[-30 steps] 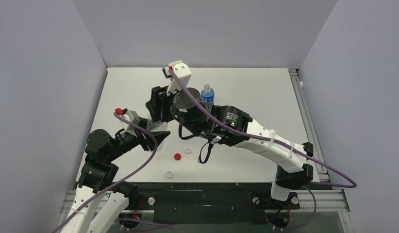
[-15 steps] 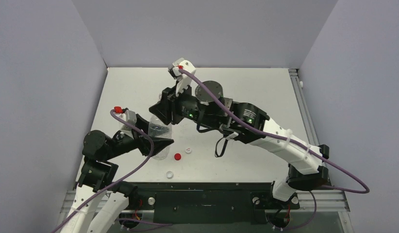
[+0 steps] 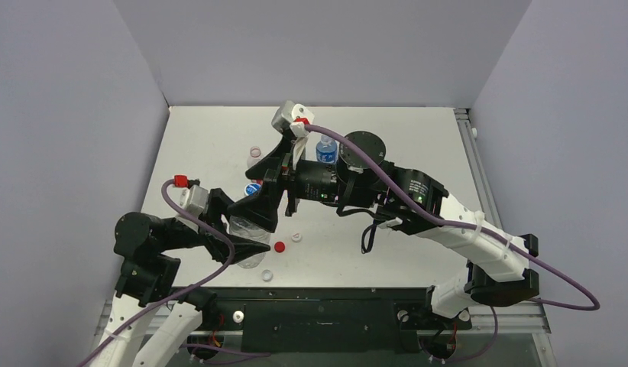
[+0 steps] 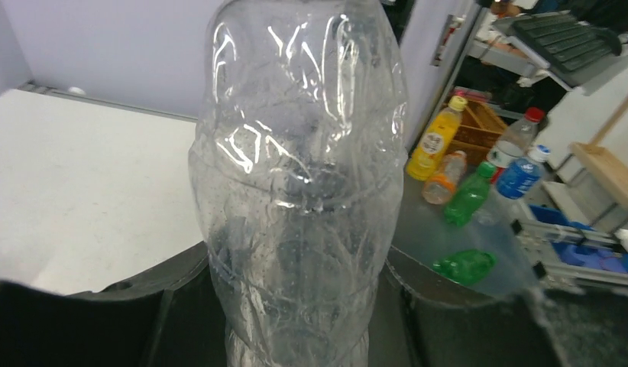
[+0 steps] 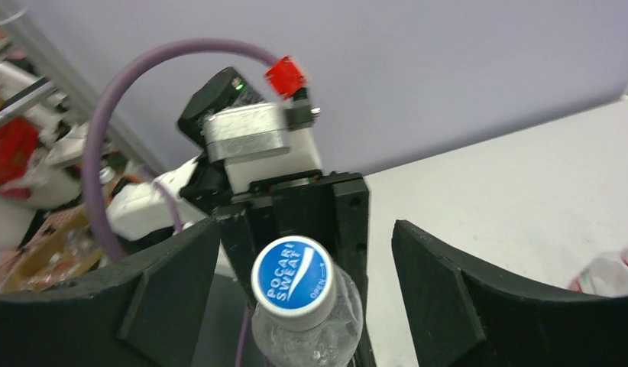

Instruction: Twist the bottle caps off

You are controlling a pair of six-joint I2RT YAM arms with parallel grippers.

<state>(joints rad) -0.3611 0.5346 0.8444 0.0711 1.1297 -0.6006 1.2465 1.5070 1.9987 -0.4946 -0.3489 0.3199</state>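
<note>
Where the left pincer (image 3: 244,238) reaches in at the near left of the worktop (image 3: 418,138), its fingers are clamped on a clear bottle (image 4: 296,191) that is crumpled and has no label. The blue cap (image 5: 290,277) sits on that bottle's neck, between the fingers of the right pincer (image 3: 259,189) — they stand apart on either side, clear of it. Just to the right, three loose caps lie on the worktop — a clear cap (image 3: 267,274) nearest, then a red cap (image 3: 279,247) and a white cap (image 3: 296,237). Farther right and farther back stands a blue-labelled bottle (image 3: 325,149).
</note>
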